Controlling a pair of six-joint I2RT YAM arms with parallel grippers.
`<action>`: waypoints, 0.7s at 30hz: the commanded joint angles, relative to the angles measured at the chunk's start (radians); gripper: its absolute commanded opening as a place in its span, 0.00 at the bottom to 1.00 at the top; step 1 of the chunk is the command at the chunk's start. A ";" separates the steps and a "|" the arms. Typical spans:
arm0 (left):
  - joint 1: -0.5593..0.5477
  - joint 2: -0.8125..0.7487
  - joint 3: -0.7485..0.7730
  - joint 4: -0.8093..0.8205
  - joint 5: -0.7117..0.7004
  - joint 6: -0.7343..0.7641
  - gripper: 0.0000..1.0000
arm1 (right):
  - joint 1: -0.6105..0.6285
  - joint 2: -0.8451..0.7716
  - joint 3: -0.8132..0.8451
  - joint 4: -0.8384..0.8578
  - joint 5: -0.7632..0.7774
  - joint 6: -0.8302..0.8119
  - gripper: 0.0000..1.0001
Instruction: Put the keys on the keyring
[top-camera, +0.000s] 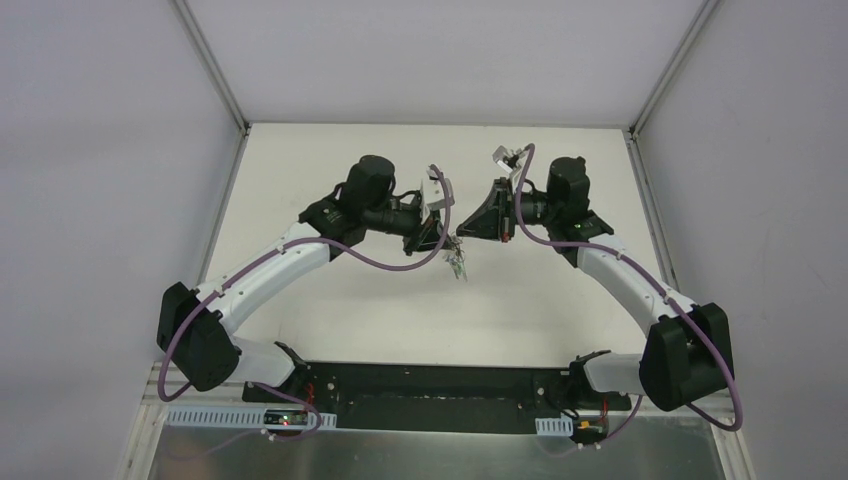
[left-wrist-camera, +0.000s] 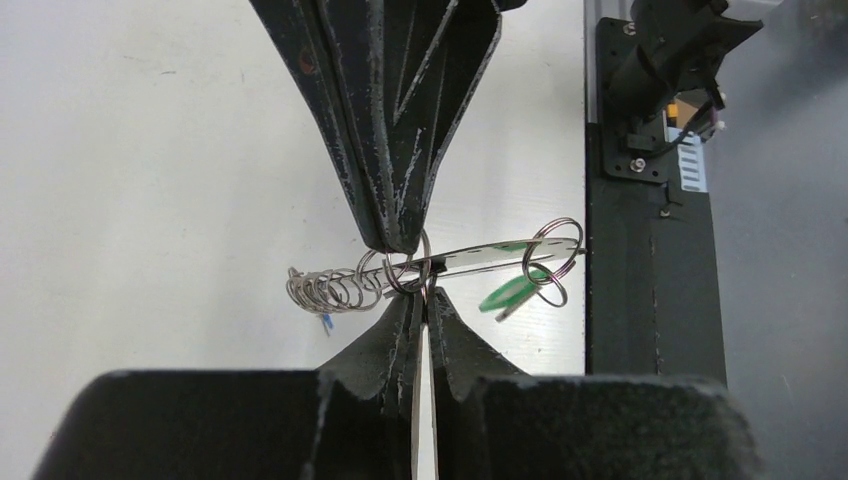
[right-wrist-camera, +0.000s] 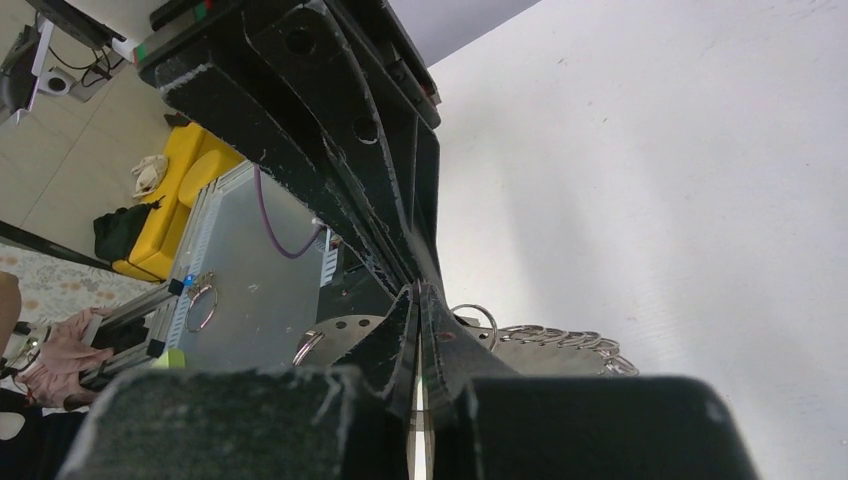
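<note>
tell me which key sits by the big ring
The green key, its head just beside the big ring at one end of the keyring. The blue key only peeks out under the chain of small rings at the other end.

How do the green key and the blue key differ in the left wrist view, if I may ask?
Along the keyring, the green key hangs by the big ring on the right; the blue key hangs under the small-ring chain on the left. The green key shows a broad head; the blue key only a sliver. Both dangle below where the left gripper and right gripper pinch.
</note>
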 joint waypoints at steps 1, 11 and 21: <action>-0.016 -0.001 0.054 -0.024 -0.064 0.014 0.07 | -0.006 -0.001 -0.010 0.072 0.038 0.027 0.00; -0.014 -0.017 0.064 -0.069 -0.162 0.054 0.25 | -0.007 -0.011 -0.031 0.075 0.044 0.005 0.00; 0.006 0.010 0.077 0.006 -0.070 -0.083 0.32 | -0.007 -0.018 -0.050 0.110 -0.023 0.000 0.00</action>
